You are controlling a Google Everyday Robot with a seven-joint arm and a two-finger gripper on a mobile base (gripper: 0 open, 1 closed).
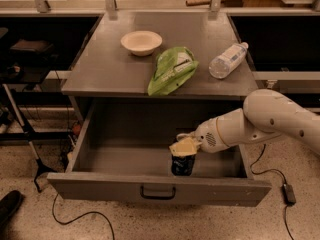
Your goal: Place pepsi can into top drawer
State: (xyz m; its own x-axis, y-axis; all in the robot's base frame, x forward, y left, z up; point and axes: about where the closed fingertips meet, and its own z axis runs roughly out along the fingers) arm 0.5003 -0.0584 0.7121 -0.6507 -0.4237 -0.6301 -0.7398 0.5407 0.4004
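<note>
The gripper (184, 147) is down inside the open top drawer (150, 194), fingers opening to let go of the pepsi can (182, 166), which stands upright right below it, near the drawer front. The white arm (270, 121) reaches in low from the right. Up behind the gripper sit a green bag (172, 71), bowl (141, 41) and water bottle (227, 60).

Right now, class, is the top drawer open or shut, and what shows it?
Open. The top drawer is pulled out, its inside exposed; the gripper is letting go of the pepsi can upright inside it.
</note>
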